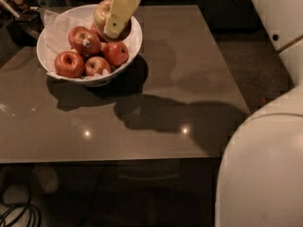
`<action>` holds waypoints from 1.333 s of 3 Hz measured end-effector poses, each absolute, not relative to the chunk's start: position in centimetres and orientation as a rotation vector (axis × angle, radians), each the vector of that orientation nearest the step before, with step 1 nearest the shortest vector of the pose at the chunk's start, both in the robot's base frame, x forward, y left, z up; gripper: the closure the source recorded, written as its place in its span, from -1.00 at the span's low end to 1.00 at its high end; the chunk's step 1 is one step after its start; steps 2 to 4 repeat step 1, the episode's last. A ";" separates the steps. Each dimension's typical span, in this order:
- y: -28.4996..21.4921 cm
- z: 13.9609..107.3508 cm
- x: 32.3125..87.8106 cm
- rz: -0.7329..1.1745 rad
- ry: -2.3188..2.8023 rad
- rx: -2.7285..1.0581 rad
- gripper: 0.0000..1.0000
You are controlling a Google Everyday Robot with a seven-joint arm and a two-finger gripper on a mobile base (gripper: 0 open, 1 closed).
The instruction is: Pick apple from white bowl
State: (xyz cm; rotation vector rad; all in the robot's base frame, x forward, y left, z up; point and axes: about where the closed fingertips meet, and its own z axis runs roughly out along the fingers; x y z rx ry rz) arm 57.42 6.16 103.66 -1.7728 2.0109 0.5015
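Fingers [122, 6] of the gripper [109, 26] clasp the apple [101, 12] over the white bowl [135, 43]; red apples [69, 64] crowd below

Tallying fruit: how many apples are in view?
6, five in the white bowl: front-left, front-middle, right, stickered centre, back; plus the pale apple held above by the gripper; more may be hidden.

The gripper [117, 14], at the frame's top edge, is cut off above. It hides the right side of the apple [101, 12].
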 end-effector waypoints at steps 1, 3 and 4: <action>6.8 103.8 58.1 0.498 1.995 -1.749 1.00; 6.8 103.8 58.1 0.498 1.995 -1.749 1.00; 6.8 103.8 58.1 0.498 1.995 -1.749 1.00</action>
